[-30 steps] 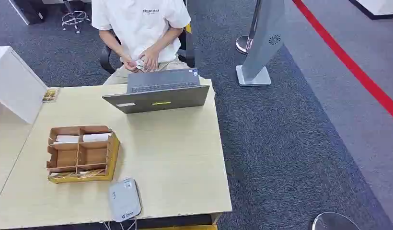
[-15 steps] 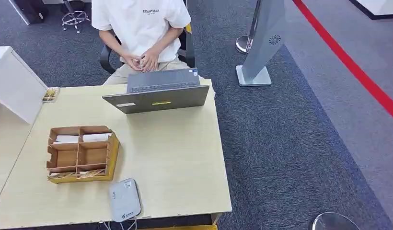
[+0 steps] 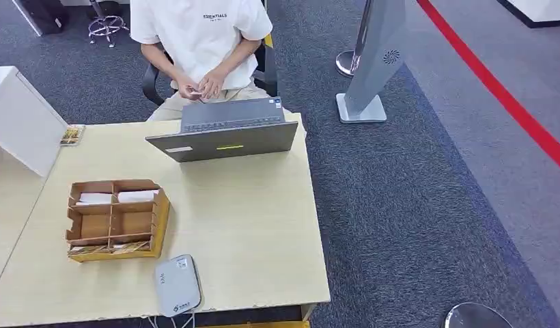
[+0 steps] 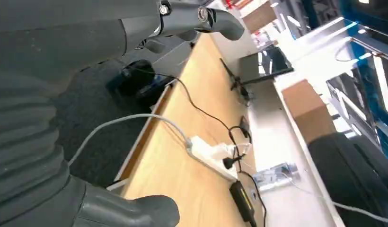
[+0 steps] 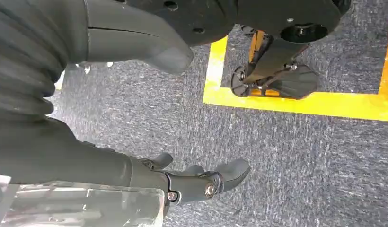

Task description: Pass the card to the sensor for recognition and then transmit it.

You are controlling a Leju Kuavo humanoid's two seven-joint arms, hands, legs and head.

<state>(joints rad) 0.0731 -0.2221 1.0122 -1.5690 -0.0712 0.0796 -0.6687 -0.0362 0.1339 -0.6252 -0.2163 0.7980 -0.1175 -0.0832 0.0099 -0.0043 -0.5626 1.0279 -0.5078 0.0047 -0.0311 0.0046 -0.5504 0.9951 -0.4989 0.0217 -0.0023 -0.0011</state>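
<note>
Here, white cards (image 3: 117, 197) lie in the back compartments of a cardboard organizer (image 3: 115, 219) near the table's (image 3: 250, 225) left edge; a grey sensor (image 3: 176, 284) sits at its front edge. The left hand (image 4: 135, 28) and right hand (image 5: 149, 175) hang with fingers apart, holding nothing, the left above a wooden table with a power strip and cables, the right above grey carpet (image 5: 286, 156).

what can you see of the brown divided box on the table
The brown divided box looks like cardboard or thin wood, open-topped and split by partitions into compartments. Its outer side and near edge show yellow. It sits flat on the pale wooden table, toward the robot's left, apart from the grey sensor nearer the front edge. The two far compartments each hold something white, likely cards; the middle ones look empty; the near row holds thin patterned items. Nothing else touches it.
</note>
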